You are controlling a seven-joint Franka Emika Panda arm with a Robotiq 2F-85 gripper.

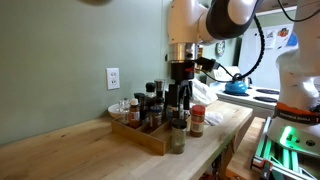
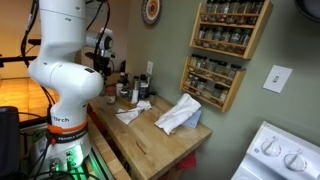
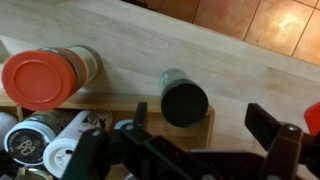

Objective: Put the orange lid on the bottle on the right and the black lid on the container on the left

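Observation:
In the wrist view the black lid (image 3: 184, 102) sits on the container, seen from above on the wooden table. My gripper (image 3: 204, 122) is open around it, and the lid stands nearer the left finger (image 3: 140, 115) than the right one. To the left, the orange lid (image 3: 38, 78) caps the bottle (image 3: 86, 62). In an exterior view the gripper (image 1: 179, 98) hangs just above the container (image 1: 177, 137), with the orange-capped bottle (image 1: 197, 121) beside it near the table's edge.
A wooden tray (image 1: 150, 138) holding several spice jars stands right behind the container, with a white bowl (image 1: 118, 108) by the wall. White cloths (image 2: 176, 115) lie on the table. Spice racks (image 2: 215, 80) hang on the wall.

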